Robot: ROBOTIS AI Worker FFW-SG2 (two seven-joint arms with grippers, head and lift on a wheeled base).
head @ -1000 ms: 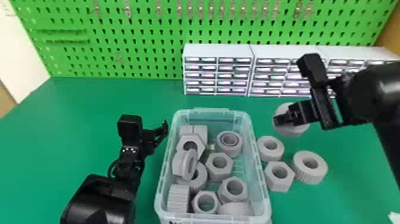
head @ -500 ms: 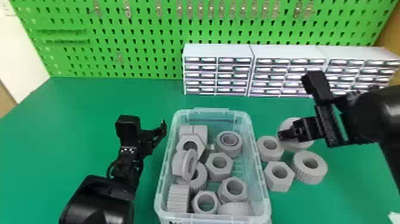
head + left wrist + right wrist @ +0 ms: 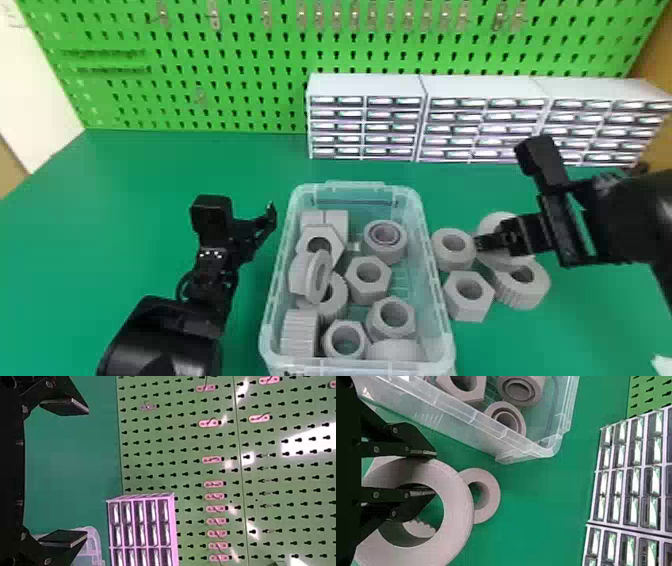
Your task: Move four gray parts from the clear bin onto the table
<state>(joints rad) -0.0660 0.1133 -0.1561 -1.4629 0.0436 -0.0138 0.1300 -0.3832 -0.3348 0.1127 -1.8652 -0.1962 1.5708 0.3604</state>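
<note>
Gray ring (image 3: pixel 495 221) was above the desk (image 3: pixel 150 170), right of the clear bin (image 3: pixel 434 235); right end effector (image 3: pixel 481 243) pinched its wall. Three gray parts (image 3: pixel 467 311) crowded beneath and beside it. Left end effector (image 3: pixel 270 217) stood wide open, empty, left of the bin. Since the first frame, ring had come nearer the robot.
</note>
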